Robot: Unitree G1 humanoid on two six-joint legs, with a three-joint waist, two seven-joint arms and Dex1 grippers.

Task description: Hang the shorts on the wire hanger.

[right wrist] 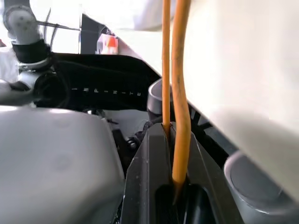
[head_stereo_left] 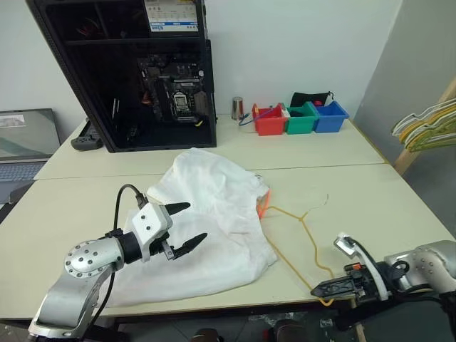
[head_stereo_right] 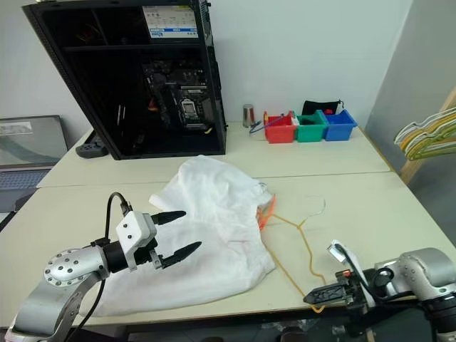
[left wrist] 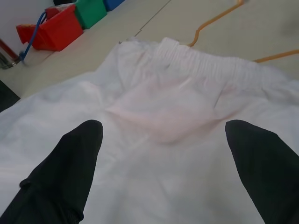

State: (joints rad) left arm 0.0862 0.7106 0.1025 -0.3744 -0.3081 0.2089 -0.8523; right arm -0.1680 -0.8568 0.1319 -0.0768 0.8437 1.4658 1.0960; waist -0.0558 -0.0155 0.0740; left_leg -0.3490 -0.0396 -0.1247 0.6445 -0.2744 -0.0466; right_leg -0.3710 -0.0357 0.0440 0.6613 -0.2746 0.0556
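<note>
At desk's (head_stereo_left: 399,206) front edge, right hand (head_stereo_left: 322,288) is clamped on wire hanger (head_stereo_left: 308,239); left hand (head_stereo_left: 182,226) hovers wide open, empty, over shorts (head_stereo_left: 214,214). Step: hanger gripped, shorts not yet. Next prob. needs right hand to move hanger toward the waistband.

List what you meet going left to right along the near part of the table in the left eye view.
Left claw, open over the cloth → white shorts → wire hanger → right claw, shut on the hanger's near end at the table's edge.
</note>
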